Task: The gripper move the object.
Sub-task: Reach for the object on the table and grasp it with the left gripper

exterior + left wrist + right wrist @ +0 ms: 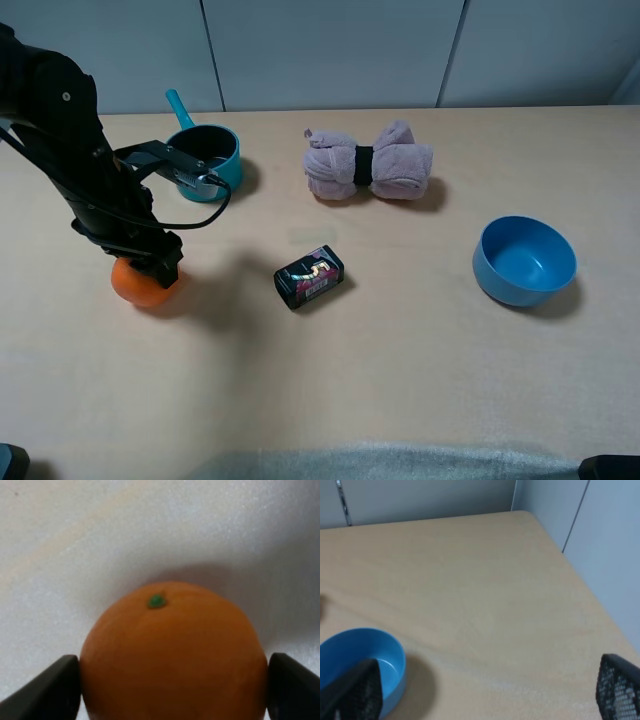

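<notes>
Tan tabletop [400, 380], lower left of frame: gripper [160, 268] pinches the object [135, 285] across its widest girth. We judge it light, firm, round; may roll out.

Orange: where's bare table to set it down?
Free: the wide front strip before the black box and blue bowl; the gap between box and bowl; the corner behind the bowl. Crowded: back row, teal pot behind the orange, towel bundle further right.

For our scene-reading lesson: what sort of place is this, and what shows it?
Probably a robot test bench in a lab: a tan table before plain wall panels, a robot's left pincer around an orange, and unrelated props, a teal pot, rolled towel and blue bowl.
</notes>
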